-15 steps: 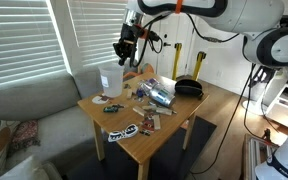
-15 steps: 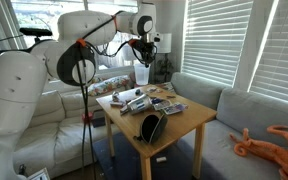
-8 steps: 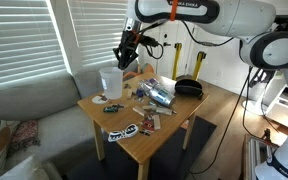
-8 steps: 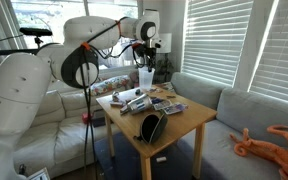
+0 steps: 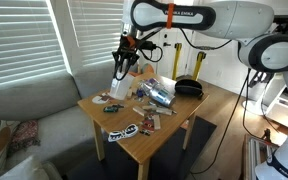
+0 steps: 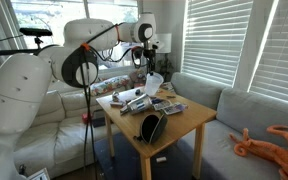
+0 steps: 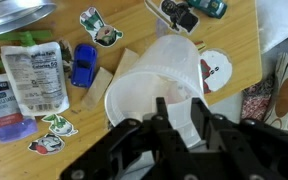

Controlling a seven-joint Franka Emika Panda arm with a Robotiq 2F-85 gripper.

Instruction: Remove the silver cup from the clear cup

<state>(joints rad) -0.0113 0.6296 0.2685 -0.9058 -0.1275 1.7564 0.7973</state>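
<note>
The gripper [image 5: 126, 57] lets go of the rim of the clear cup [image 5: 119, 72], its fingers [image 7: 165, 112] opening. The cup is over the table [image 5: 184, 112], tilted, with its mouth up at the gripper.

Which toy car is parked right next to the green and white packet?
The blue car, between the packet and the clear cup in the wrist view. The darker car sits apart from it, beyond the cup.
</note>
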